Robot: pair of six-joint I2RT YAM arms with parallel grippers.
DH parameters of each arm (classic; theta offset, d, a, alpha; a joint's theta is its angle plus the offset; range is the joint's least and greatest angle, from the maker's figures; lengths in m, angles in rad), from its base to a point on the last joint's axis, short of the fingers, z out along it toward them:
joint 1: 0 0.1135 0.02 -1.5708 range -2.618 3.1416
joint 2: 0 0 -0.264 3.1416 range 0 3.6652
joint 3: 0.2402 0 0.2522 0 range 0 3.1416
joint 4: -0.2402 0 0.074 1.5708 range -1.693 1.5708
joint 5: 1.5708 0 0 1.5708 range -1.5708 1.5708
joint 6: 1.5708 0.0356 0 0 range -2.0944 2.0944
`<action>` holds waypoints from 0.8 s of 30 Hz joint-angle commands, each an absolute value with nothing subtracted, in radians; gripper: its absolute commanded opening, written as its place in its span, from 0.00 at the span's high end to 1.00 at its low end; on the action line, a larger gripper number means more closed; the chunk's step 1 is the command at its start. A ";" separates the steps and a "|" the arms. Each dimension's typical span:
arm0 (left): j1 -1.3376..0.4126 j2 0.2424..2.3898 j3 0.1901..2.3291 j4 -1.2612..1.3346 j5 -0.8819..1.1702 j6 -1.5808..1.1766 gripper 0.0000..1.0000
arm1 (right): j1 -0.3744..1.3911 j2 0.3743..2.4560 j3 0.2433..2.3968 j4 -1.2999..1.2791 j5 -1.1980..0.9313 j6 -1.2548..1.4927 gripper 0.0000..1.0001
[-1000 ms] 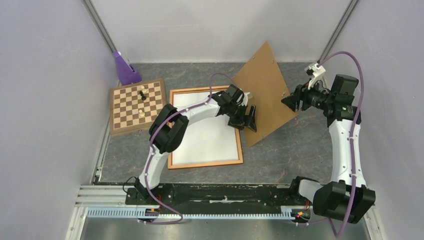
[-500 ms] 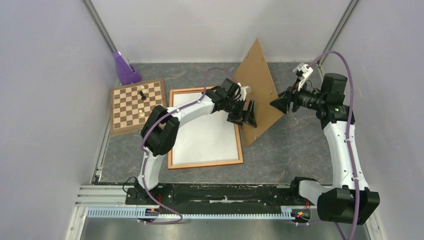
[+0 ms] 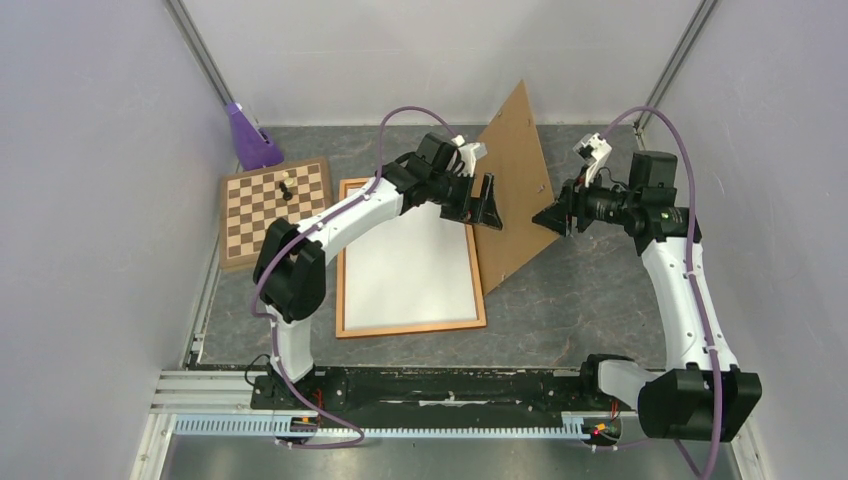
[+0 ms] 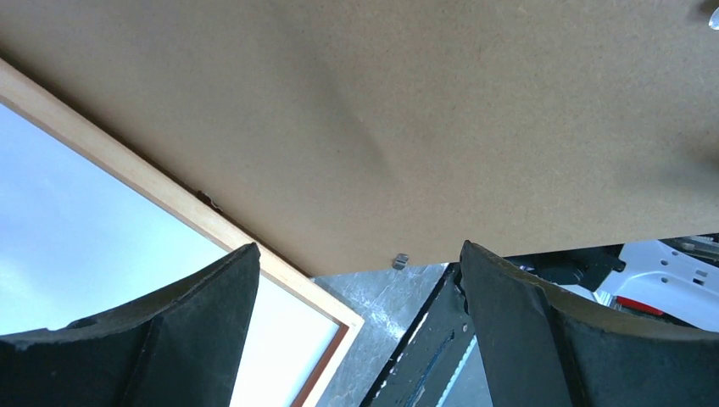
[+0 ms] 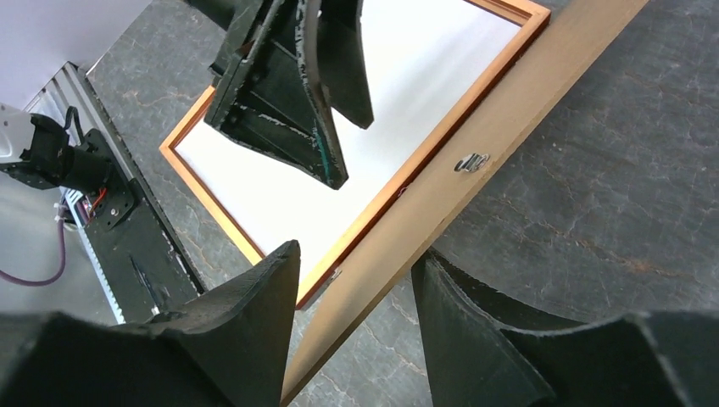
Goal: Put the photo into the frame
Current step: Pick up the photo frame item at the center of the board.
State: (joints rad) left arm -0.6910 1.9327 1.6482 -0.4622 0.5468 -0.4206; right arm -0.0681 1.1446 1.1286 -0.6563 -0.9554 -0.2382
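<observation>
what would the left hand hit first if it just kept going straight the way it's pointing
Most likely the backing panel: the tilted brown board fills the wrist view straight ahead of the open left hand. How near it is, I cannot tell.

readable text: none | labels, brands: none | numbers, signs: none
</observation>
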 commanded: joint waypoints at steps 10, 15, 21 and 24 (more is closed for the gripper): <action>-0.688 1.888 1.740 -0.543 0.450 -0.351 0.06 | -0.006 1.246 1.314 -0.740 -0.647 -0.224 0.48; -0.679 1.879 1.744 -0.543 0.440 -0.350 0.06 | 0.033 1.290 1.359 -0.735 -0.573 -0.194 0.49; -0.664 1.859 1.744 -0.543 0.427 -0.350 0.06 | 0.066 1.355 1.434 -0.722 -0.507 -0.150 0.51; -0.657 1.849 1.738 -0.543 0.422 -0.347 0.06 | 0.075 1.393 1.466 -0.714 -0.486 -0.125 0.51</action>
State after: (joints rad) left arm -0.6689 1.9209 1.7046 -0.5468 0.4431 -0.3943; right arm 0.0570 1.3605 1.3895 -0.7509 -0.5362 -0.1753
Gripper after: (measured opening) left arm 0.941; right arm 0.491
